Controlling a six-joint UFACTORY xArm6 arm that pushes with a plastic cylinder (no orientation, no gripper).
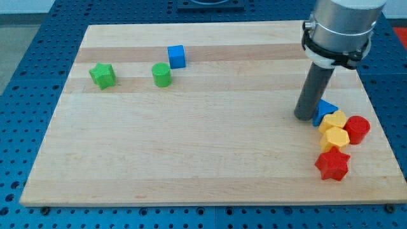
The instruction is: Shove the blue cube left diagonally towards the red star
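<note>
The blue cube (177,56) sits near the view's top, left of centre. The red star (332,165) lies at the view's lower right, far from the cube. My tip (305,117) rests on the board at the right side, touching the left edge of a blue triangular block (326,109), just above and left of the red star's cluster. The tip is far to the right of the blue cube.
A green cylinder (162,74) and a green star (102,75) lie left of and below the blue cube. A yellow heart, a yellow hexagonal block (334,121) (335,138) and a red cylinder (357,129) crowd between the blue triangular block and the red star.
</note>
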